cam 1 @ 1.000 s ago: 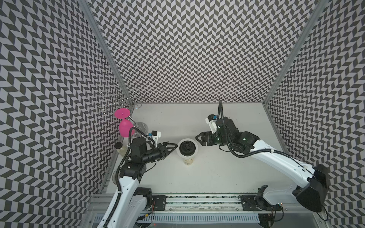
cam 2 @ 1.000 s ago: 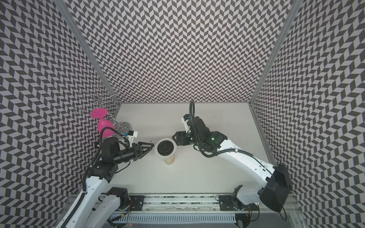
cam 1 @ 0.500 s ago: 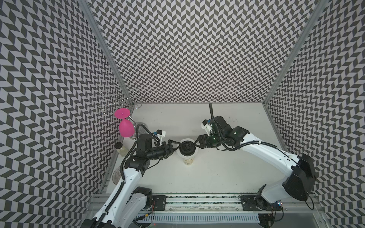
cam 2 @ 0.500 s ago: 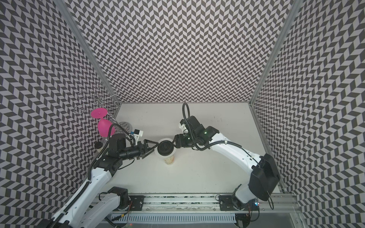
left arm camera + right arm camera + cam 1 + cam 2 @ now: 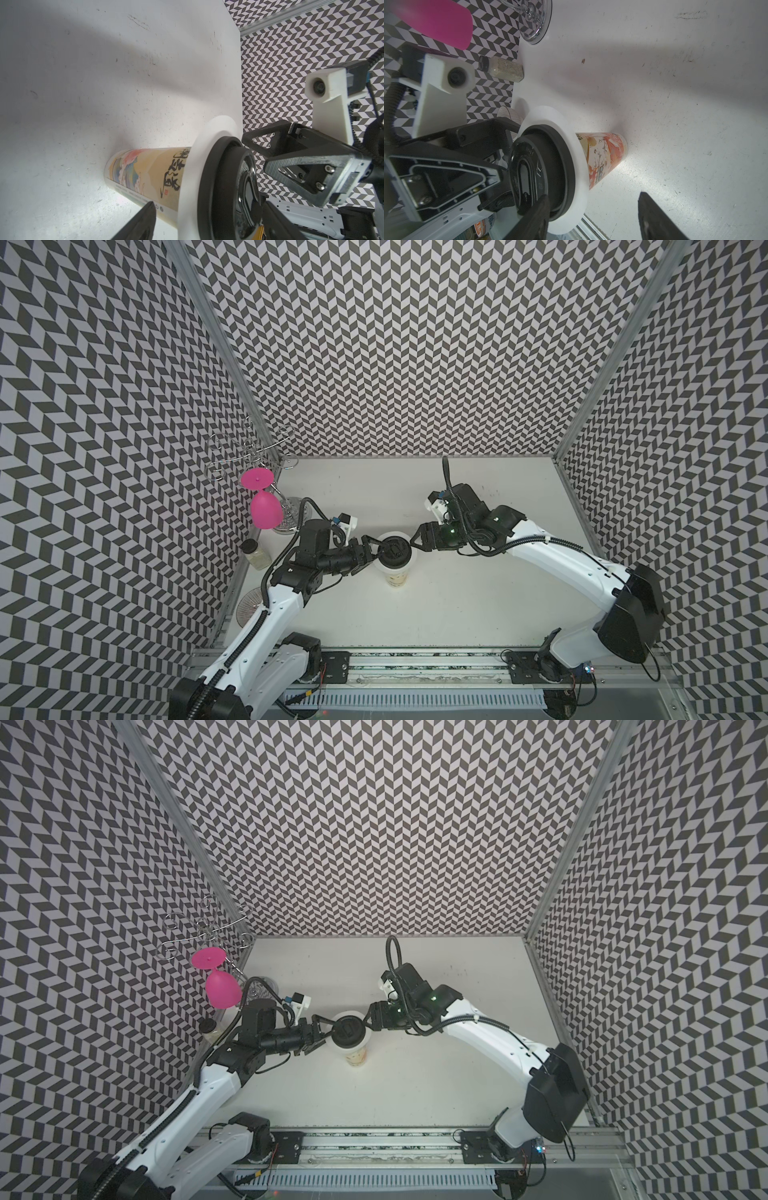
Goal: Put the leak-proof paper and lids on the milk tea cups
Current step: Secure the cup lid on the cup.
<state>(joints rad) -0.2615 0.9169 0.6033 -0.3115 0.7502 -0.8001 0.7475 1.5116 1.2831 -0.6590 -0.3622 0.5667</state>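
Glossy lid (image 5: pixel 226 182), matt paper cup (image 5: pixel 145 172)

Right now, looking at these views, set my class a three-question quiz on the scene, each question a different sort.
1. True or false: the round black plastic lid rests on the thin round white paper sheet covering the tall printed paper cup.
2. Which hangs upside down? A) pink goblet B) small black-capped glass jar C) black lid
3. Fill in: the left gripper and right gripper are both ____.
Key: 1 true; 2 A; 3 open.
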